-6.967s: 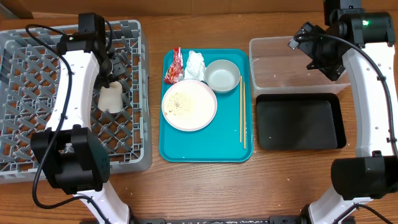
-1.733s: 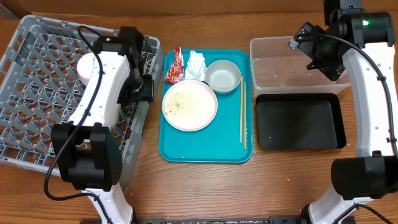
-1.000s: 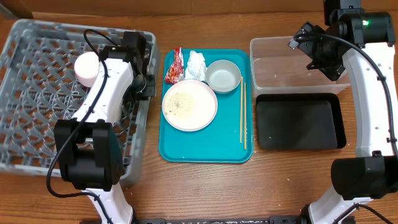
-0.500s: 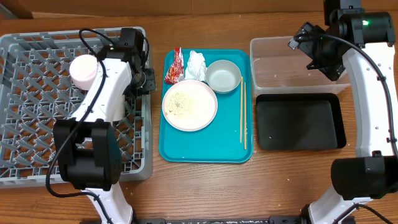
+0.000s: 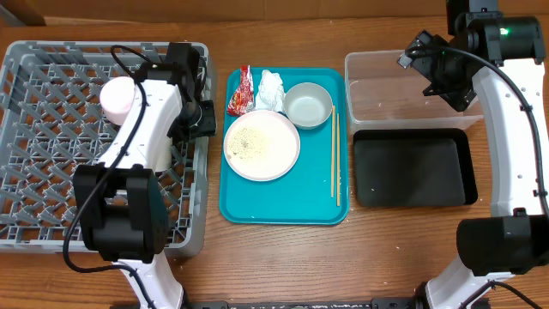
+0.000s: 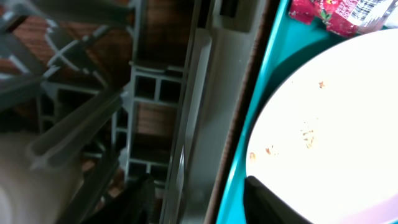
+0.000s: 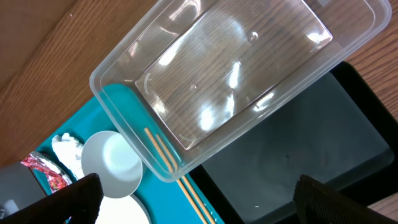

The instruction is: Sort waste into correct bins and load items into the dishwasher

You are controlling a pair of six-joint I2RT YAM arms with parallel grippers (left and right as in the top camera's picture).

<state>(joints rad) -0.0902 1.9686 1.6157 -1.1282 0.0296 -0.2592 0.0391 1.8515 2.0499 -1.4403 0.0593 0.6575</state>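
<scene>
The grey dish rack (image 5: 51, 172) lies at the left with a small white cup (image 5: 118, 97) in it. My left gripper (image 5: 204, 120) is open and straddles the rack's right wall (image 6: 193, 124), empty (image 6: 199, 208). On the teal tray (image 5: 283, 202) lie the red wrapper (image 5: 239, 91), the white tissue (image 5: 271, 87), the pale bowl (image 5: 307, 105) and the large plate (image 5: 262, 144) with crumbs (image 5: 250, 142). My right gripper (image 5: 436, 75) is open and empty (image 7: 205, 205), high above the clear tub (image 5: 403, 90). The black tray (image 5: 413, 167) lies in front of the tub. No smaller plate shows.
A pair of wooden chopsticks (image 5: 334, 154) lies along the teal tray's right side, close to the tub (image 7: 236, 74) and the black tray (image 7: 311, 155). The left arm stretches over the rack's right half. Bare wooden table runs along the front.
The rack, skewed one second ago, has swung back square to the table, and it sits slightly further right. The left gripper stays at its right wall. The right arm has not moved.
</scene>
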